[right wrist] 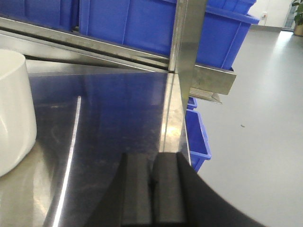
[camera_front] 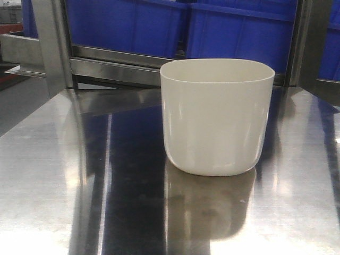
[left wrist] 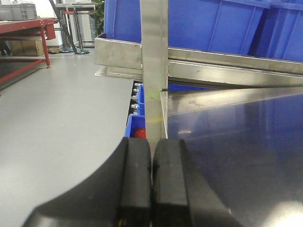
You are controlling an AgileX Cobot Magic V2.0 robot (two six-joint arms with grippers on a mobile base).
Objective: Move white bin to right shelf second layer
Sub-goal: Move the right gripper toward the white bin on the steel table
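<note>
Broadly, a polished steel counter was seen across the lower part of the front view, and blue and white reflections were shown on its surface. Behind it, large blue crates were carried on a steel rail, and an upright steel post was placed at the back left corner. The white bin was stood upright on the counter, right of the middle and well in front of the back edge and the rail. In the right wrist view only its side was caught at the left border, well apart from the right fingers. These black fingers were pressed together with nothing between them, and were held low over the right edge of the counter. The left fingers were likewise pressed against each other, empty, and were pointed at the post by the counter's left edge.
</note>
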